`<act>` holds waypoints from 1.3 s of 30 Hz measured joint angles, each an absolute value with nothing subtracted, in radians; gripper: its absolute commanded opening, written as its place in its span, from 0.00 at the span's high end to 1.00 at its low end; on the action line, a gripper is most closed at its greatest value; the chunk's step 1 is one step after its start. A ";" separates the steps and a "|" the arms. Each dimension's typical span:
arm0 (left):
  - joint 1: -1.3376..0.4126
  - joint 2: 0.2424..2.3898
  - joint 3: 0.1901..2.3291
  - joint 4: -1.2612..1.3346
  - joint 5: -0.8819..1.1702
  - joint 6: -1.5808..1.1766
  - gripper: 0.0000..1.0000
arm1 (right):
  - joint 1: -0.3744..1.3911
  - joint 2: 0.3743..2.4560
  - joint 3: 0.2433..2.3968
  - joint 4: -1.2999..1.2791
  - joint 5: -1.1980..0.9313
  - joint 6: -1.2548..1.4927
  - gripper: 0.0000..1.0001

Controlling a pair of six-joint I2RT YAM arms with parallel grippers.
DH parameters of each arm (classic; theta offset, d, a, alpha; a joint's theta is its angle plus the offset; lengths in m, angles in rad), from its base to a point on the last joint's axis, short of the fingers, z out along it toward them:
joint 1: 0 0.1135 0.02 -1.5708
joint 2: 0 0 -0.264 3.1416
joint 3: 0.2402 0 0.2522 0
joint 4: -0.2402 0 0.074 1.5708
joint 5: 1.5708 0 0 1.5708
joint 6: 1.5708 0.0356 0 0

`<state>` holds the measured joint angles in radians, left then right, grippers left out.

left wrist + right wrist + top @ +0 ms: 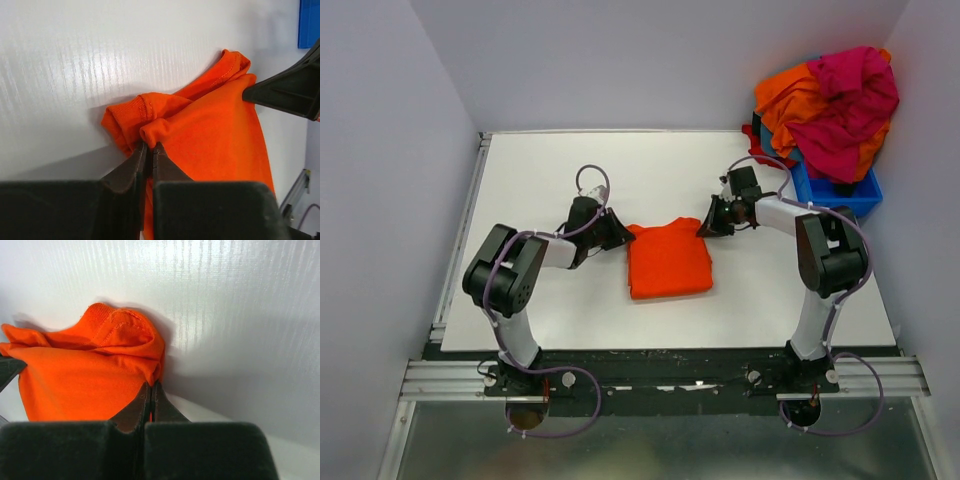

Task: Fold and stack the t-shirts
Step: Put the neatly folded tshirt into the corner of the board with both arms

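A bright orange t-shirt [668, 260] lies partly folded in the middle of the white table. My left gripper [620, 232] is shut on its far left corner, and a small roll of orange cloth [155, 131] bulges just past the tips. My right gripper [705, 226] is shut on the far right corner, the fabric [120, 355] bunched up against its tips, with orange showing between the jaws. More t-shirts, magenta-pink [850, 95] and orange [788, 98], are heaped at the back right.
A blue plastic bin [840, 190] stands at the back right corner under the heap of shirts. Grey walls close in the table on the left, back and right. The right gripper's finger [287, 92] shows in the left wrist view.
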<state>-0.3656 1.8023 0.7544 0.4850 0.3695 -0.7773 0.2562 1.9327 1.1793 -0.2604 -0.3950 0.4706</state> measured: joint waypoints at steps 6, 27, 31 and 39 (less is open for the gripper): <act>-0.415 1.818 0.774 0.492 0.316 -0.788 1.00 | 0.258 1.908 1.179 -0.308 -0.318 0.469 0.99; -0.881 2.136 1.187 0.599 0.056 -0.942 1.00 | 0.003 1.761 1.160 -0.643 0.321 0.407 0.99; -0.921 2.256 1.348 0.582 0.039 -0.966 1.00 | -0.053 1.795 1.193 -0.676 0.427 0.391 0.99; -0.956 2.396 1.551 0.535 0.000 -1.037 1.00 | -0.152 1.860 1.278 -0.693 0.502 0.339 0.99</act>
<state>-0.9562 2.3959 1.5513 0.5346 -0.0002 -1.0370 -0.1524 1.8599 1.2778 -0.6926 0.5018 0.3393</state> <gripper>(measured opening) 0.023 0.013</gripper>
